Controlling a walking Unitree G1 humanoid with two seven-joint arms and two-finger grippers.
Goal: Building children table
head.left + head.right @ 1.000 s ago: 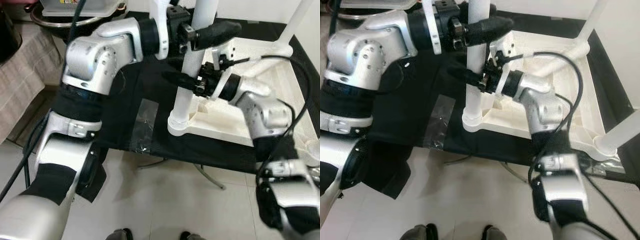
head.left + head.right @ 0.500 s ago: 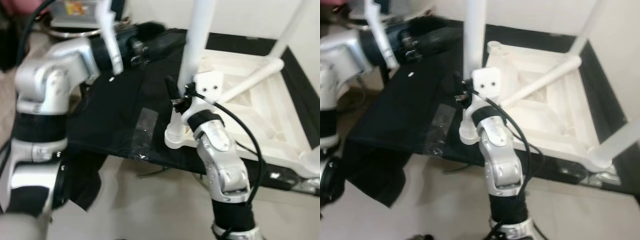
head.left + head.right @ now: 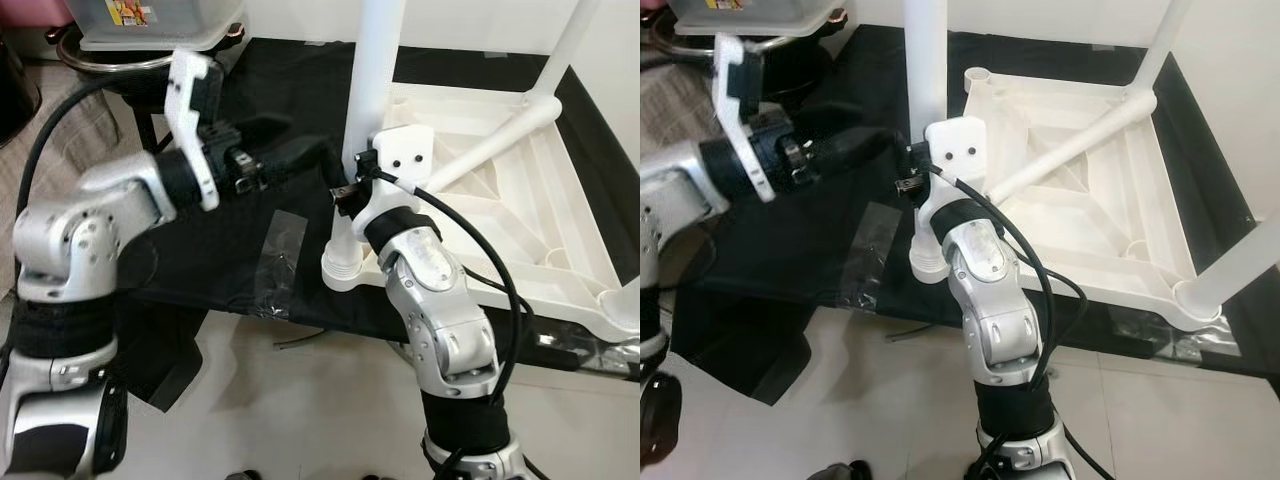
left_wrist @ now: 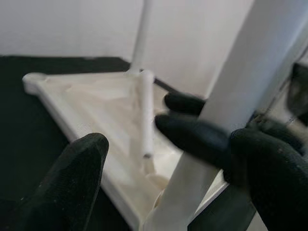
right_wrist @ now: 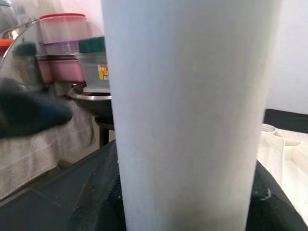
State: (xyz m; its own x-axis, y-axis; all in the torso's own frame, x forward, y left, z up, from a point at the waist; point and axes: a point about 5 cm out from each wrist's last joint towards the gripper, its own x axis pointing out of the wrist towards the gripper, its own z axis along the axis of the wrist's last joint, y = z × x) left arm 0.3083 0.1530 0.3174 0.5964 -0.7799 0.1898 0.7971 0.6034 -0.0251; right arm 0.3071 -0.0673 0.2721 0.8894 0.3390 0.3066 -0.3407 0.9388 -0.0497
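White table leg (image 3: 372, 90) upright at upturned tabletop's (image 3: 500, 215) near-left corner; right pincer (image 3: 343, 192) clamped around its lower part; left pincer (image 3: 300, 152) spread open just beside leg, holding nothing; black surface (image 3: 230, 240) beneath.

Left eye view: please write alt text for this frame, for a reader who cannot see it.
The right gripper clasps an upright white table leg standing in a corner socket of an upturned white tabletop on a black cloth. The left gripper is open beside the leg, apart from it.
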